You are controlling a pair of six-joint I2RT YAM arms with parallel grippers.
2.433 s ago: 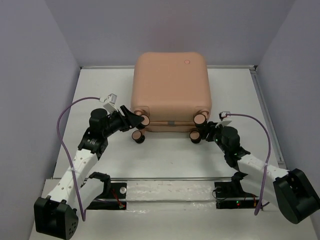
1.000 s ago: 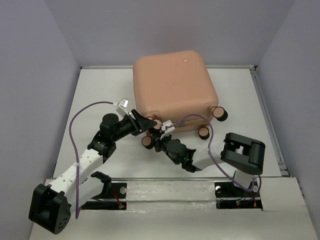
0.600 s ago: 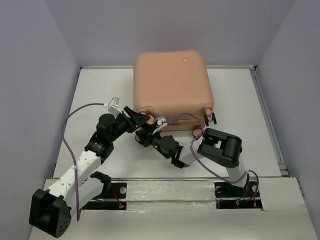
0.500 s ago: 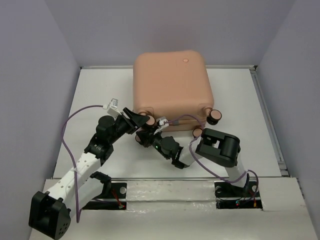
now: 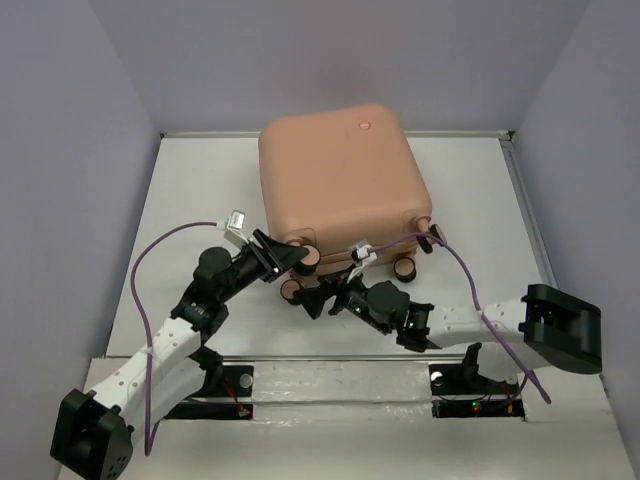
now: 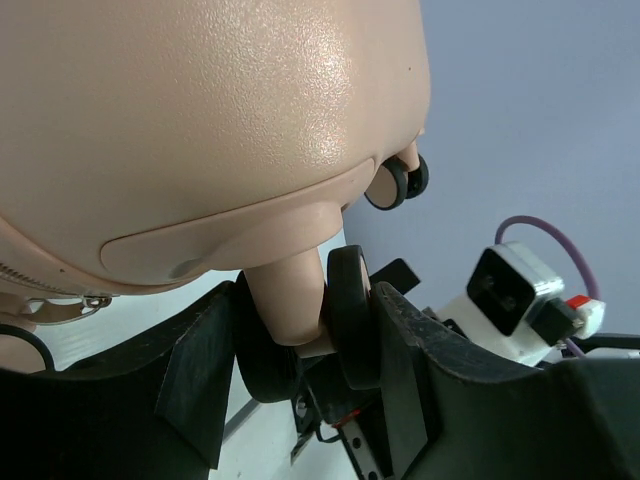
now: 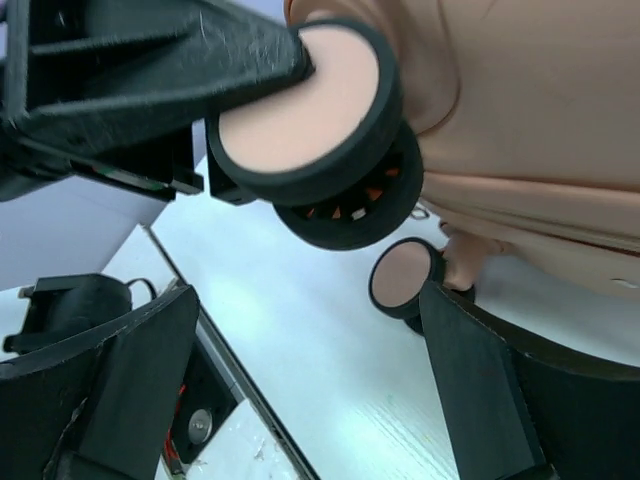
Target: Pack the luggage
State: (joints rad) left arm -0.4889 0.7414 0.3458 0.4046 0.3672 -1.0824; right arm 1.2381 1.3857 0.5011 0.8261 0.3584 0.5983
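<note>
Top external: the closed luggage (image 5: 340, 180) sits toward the worktop's (image 5: 190, 190) far edge, with a purple cable (image 5: 134, 290) looping at its left.

Left wrist: the left gripper (image 6: 305, 335) clamps the luggage's near-left wheel (image 6: 345, 310).

Right wrist: the right gripper (image 7: 305, 400) gapes wide and empty, with that wheel blocking the way ahead.

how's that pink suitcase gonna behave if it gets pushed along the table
The suitcase will probably be stiff: its shell looks hard and smooth, so likely slippery to pinch. Lying flat on the table with wheels sticking out sideways, it should slide rather than roll. The left end effector clamps one wheel, which may swivel.
</note>
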